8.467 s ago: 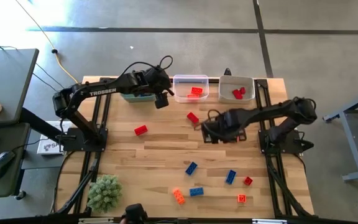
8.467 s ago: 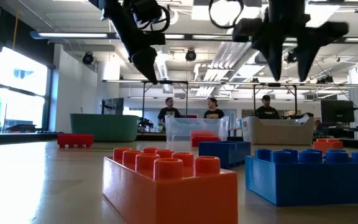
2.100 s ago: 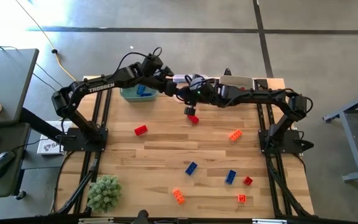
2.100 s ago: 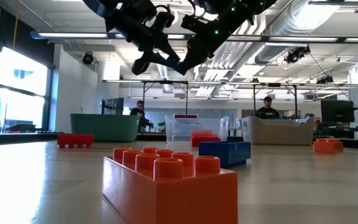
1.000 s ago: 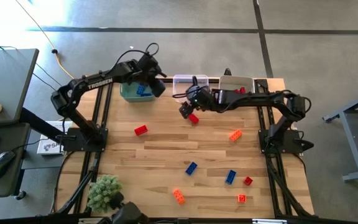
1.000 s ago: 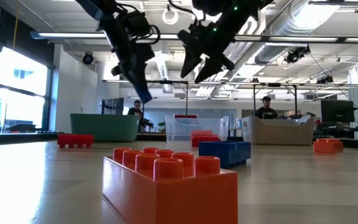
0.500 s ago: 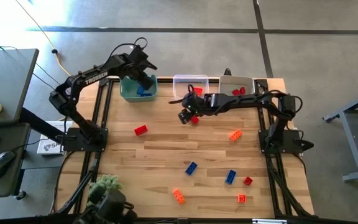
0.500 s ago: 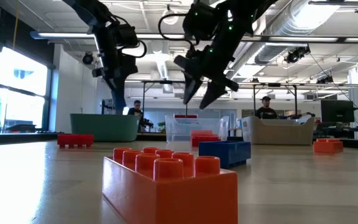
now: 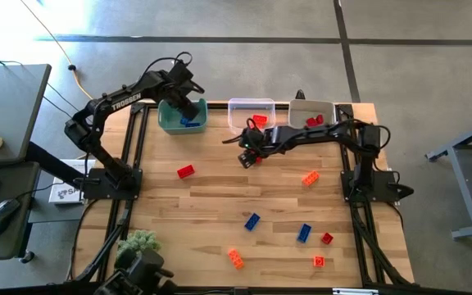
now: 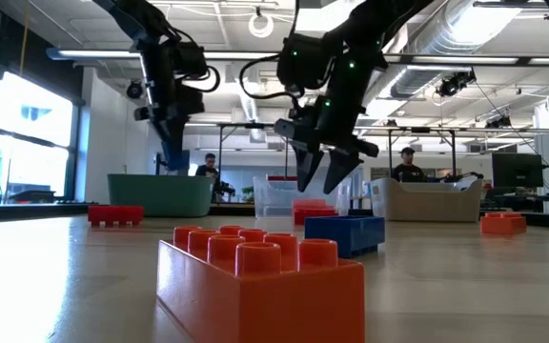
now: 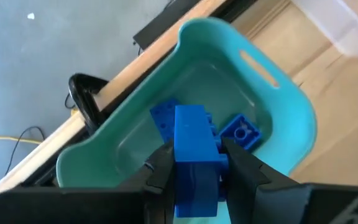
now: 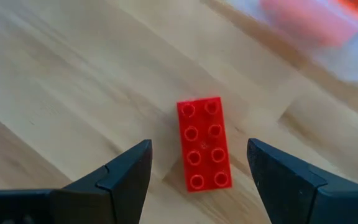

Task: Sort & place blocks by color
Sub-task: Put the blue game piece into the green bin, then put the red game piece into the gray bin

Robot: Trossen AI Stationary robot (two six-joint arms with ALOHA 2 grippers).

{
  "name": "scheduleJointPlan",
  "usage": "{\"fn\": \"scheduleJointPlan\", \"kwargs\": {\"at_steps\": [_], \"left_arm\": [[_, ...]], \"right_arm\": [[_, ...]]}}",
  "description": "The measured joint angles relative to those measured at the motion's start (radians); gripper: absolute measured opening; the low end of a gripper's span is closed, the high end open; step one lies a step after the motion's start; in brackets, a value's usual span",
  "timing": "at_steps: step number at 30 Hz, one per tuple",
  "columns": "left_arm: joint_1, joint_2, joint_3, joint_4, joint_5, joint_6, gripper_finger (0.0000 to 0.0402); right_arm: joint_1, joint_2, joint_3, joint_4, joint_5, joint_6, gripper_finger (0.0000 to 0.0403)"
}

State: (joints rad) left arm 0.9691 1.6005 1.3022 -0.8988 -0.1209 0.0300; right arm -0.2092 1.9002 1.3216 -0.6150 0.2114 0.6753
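I see the left claw [image 11: 194,163] positioned over the teal bin [image 9: 173,123] at the far left edge of the tabletop [image 9: 220,197]. Its fingers [image 11: 160,163] are closed narrowly on a blue block [image 11: 196,155], which stands upright between them directly above the bin's interior. Two more blue blocks [image 11: 241,132] lie on the bin floor below it.

Moving right, I see a red block [image 9: 186,171] lying alone on the tabletop, well apart from both claws.

Next, I see the right claw [image 12: 199,163] hanging low over the tabletop, just in front of the clear bin [image 9: 251,115]. Its fingers [image 12: 128,168] are spread wide and hold nothing. A red eight-stud block [image 12: 204,144] lies flat on the wood between the two fingers, touching neither.

Farther right, the grey bin [image 9: 311,115] holds red pieces, and an orange block [image 9: 310,178] lies on the tabletop nearby. Blue, red and orange blocks [image 9: 252,221] are scattered along the near half of the tabletop.
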Motion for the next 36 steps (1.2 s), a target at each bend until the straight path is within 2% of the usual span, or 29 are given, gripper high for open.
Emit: {"fn": "scheduleJointPlan", "kwargs": {"at_steps": [10, 16, 27, 33, 36], "left_arm": [[-0.002, 0.016, 0.000, -0.058, 0.014, -0.043, 0.0082], [-0.010, 0.045, 0.000, -0.078, 0.006, -0.071, 0.0119], [-0.021, 0.045, 0.000, -0.074, 0.003, -0.090, 0.0173], [-0.020, 0.045, 0.053, -0.088, 0.013, -0.089, 0.0178], [-0.020, 0.043, 0.107, -0.094, 0.021, -0.090, 0.0176]], "right_arm": [[-0.030, 0.028, 0.000, -0.013, -0.029, -0.030, 0.0251], [-0.047, 0.036, 0.000, -0.017, -0.093, -0.056, 0.0251], [-0.045, 0.060, -0.001, -0.016, -0.094, -0.102, 0.0251], [-0.044, 0.092, -0.001, -0.029, -0.118, -0.107, 0.0249], [-0.044, 0.098, -0.001, -0.050, -0.135, -0.103, 0.0233]]}}
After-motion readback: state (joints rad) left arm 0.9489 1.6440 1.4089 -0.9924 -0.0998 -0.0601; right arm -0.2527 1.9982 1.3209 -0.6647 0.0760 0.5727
